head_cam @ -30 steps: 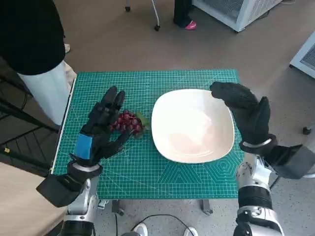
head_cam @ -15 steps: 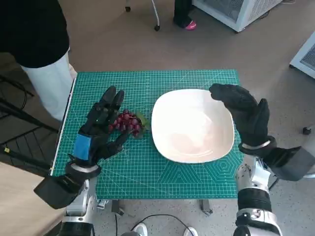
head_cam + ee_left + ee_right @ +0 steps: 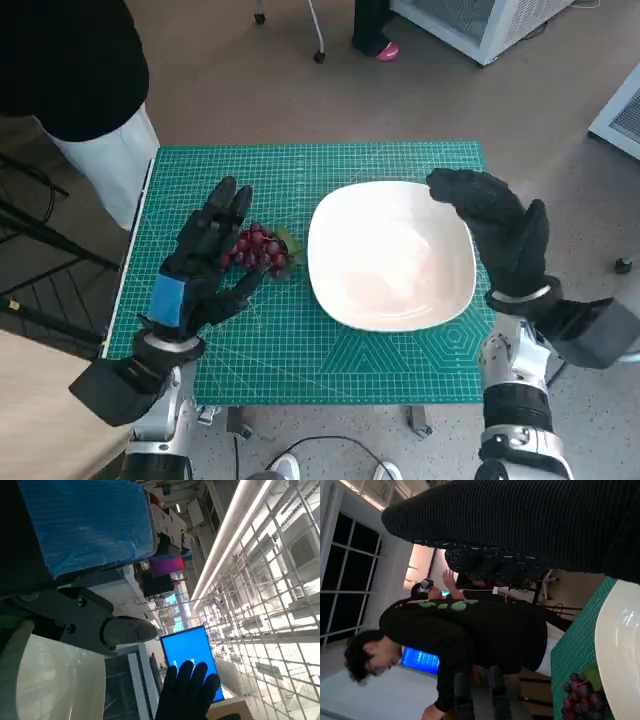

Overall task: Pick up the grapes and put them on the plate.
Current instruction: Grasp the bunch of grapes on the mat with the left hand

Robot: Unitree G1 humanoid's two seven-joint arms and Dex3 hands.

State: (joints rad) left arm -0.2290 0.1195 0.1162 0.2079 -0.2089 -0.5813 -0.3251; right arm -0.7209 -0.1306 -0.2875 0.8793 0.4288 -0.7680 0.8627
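Hovering over the green gridded cutting mat, the black left hand with blue tape has fingers spread, holding nothing. Small bunch of dark red grapes with a green leaf lies on the mat well below those fingertips, not touching them, and just outside the plate rim. White rounded-square plate holds nothing. Black-gloved right hand hovers over the plate's far edge, fingers loosely apart, holding nothing. Mat markings unreadable. Person in black top nearby.
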